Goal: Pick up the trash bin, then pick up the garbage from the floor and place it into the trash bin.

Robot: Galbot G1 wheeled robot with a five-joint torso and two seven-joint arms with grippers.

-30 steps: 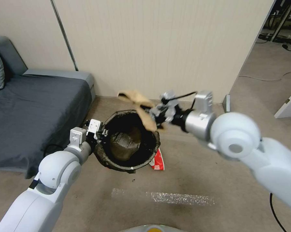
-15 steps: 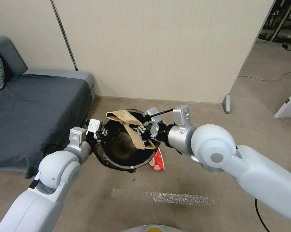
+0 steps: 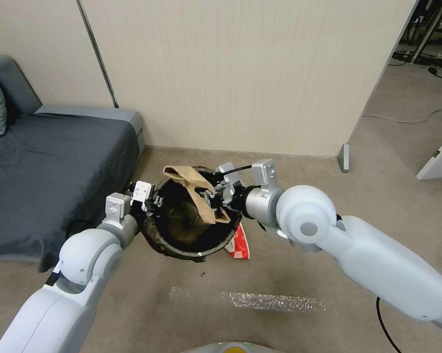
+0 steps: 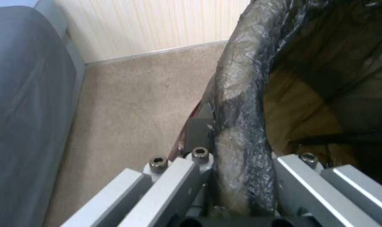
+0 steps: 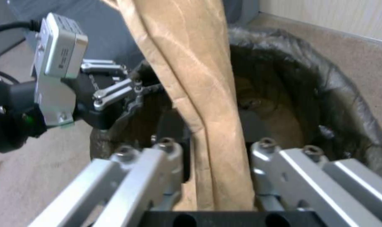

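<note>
Jaws of the left gripper (image 3: 152, 202) are closed on the rim of the trash bin (image 3: 194, 247), liner-covered edge pinched between them; the left wrist view shows the dark bag liner (image 4: 241, 104) running straight down between the two fingers (image 4: 199, 132). Bin is held off the floor (image 3: 289, 264), tilted so its mouth faces the head camera, just in front of the grey sofa (image 3: 49, 162) corner.

Right gripper (image 3: 217, 196) sits at the bin's far-right rim, over the opening. Its jaws are opening to release the tan paper bag (image 3: 194, 189); in the right wrist view the bag (image 5: 199, 94) passes between the fingers and hangs across the bin mouth. Upper end of the bag lies over the far rim, lower end dangles inside the opening.

Red-and-white wrapper (image 3: 239, 243) lies on the carpet just under the bin's right side, partly hidden by it. Strip of clear tape (image 3: 270, 301) on the floor nearer the robot.
</note>
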